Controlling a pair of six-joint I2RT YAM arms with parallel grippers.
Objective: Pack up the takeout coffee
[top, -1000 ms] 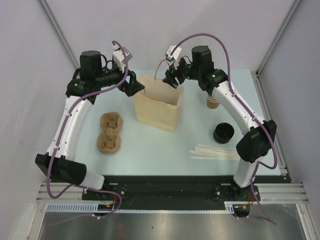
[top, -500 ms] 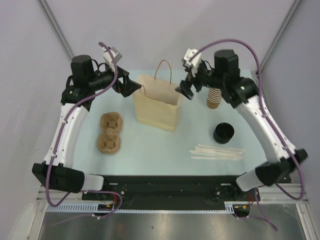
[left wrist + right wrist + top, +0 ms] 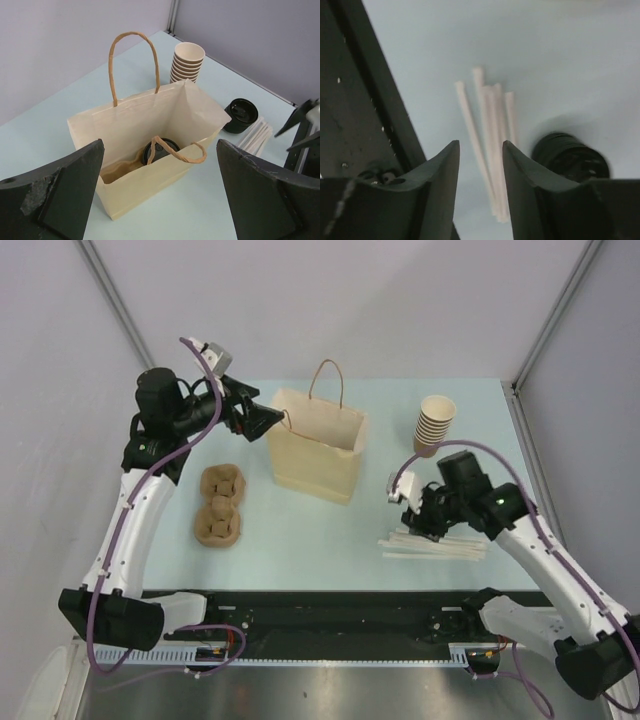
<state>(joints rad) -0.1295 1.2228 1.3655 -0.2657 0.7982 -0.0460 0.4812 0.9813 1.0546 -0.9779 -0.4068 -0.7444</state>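
Observation:
The takeout coffee stands inside the tan paper bag, low at its bottom. Only its round black lid shows, in the left wrist view, with a drooping bag handle across it. My left gripper hovers just off the bag's left upper corner, wide open and empty, its fingers framing the bag. My right gripper hangs low over the white straws at the front right. Its jaws stand partly apart with nothing between them.
A stack of lidless paper cups stands at the back right. One brown two-cup pulp carrier lies left of the bag. Black lids sit beside the straws, hidden under my right arm in the top view.
My right arm has swung from the bag's mouth out and back to the front right, over the straws, its jaws opening wide and then narrowing. My left gripper has drawn slightly back from the bag.

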